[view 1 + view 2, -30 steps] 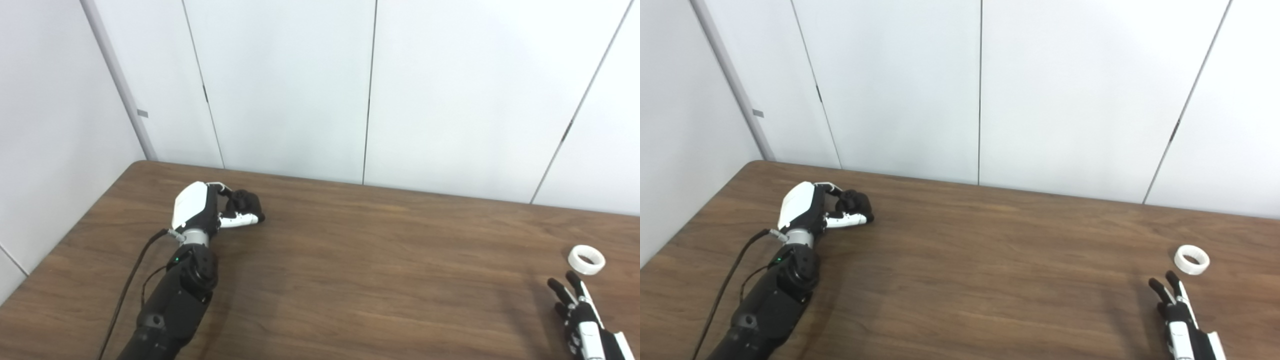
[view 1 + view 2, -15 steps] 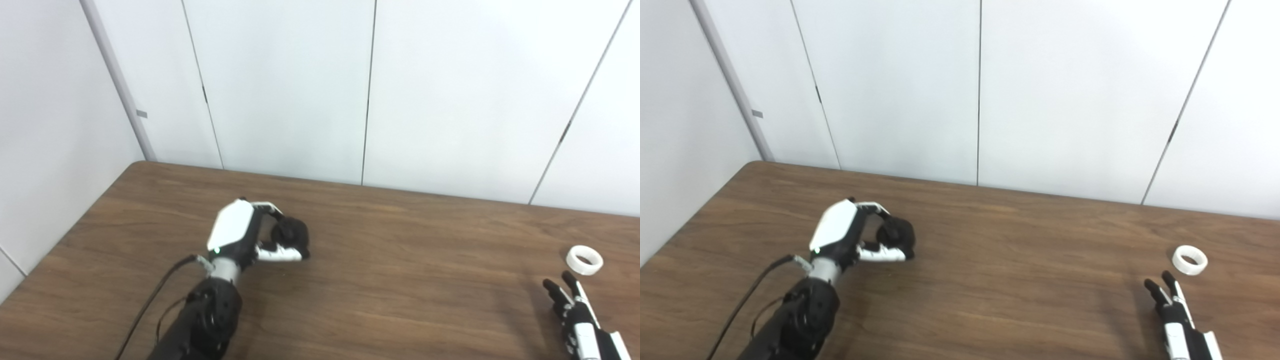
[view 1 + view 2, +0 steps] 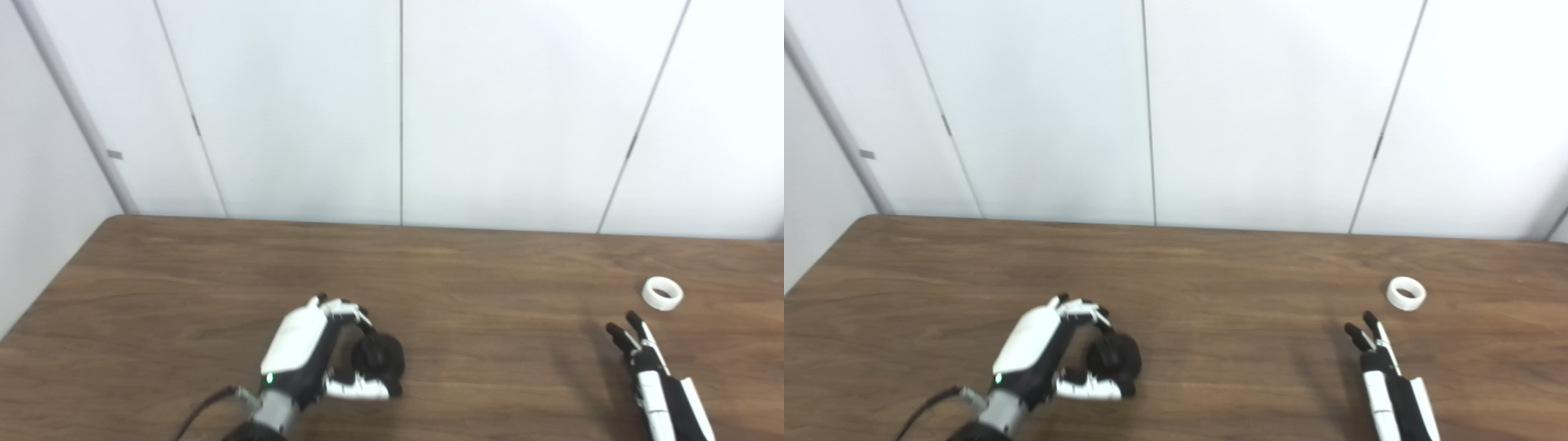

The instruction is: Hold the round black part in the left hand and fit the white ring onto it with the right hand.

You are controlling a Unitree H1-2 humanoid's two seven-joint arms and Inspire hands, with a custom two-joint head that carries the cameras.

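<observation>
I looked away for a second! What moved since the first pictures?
The left hand carried the round black part nearer the robot and toward the table's middle. The camera turned too. The white ring stayed on the table, untouched, with the right hand open nearby.

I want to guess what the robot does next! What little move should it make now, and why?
Probably the right hand should reach forward to the ring and close on it. The left hand already holds the black part, but the ring lies alone on the table, just beyond the right hand's straight fingers, which hold nothing.
</observation>
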